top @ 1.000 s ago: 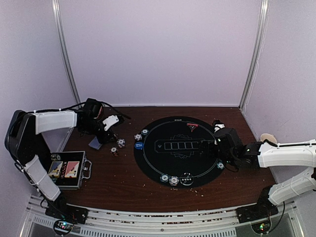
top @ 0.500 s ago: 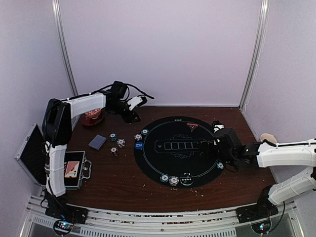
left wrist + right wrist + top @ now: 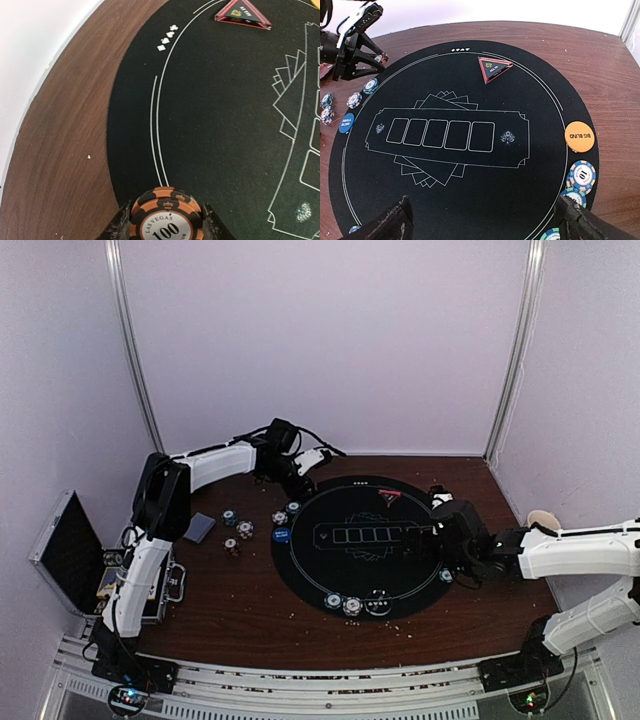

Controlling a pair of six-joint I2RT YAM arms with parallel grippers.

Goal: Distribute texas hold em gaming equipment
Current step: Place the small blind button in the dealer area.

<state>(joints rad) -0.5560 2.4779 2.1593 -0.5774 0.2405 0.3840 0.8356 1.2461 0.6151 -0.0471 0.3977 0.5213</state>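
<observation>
Orange-black chip [image 3: 166, 216] clamped in left claw [image 3: 166, 229], seemingly over the mat [image 3: 225, 125].

One black mat [image 3: 310, 568], one red triangle button [image 3: 494, 69], one orange button [image 3: 579, 136], one blue button [image 3: 346, 123]

On the brown wooden table [image 3: 250, 620] — round black mat [image 3: 310, 570]; left of it, loose striped chips [image 3: 245, 530] and a grey-blue card [image 3: 200, 528]; open black case [image 3: 70, 550] at left edge.

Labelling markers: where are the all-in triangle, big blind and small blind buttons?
all-in triangle [image 3: 493, 69], right wrist view, centre.
big blind button [image 3: 579, 136], right wrist view, face.
small blind button [image 3: 346, 123], right wrist view, face.
</observation>
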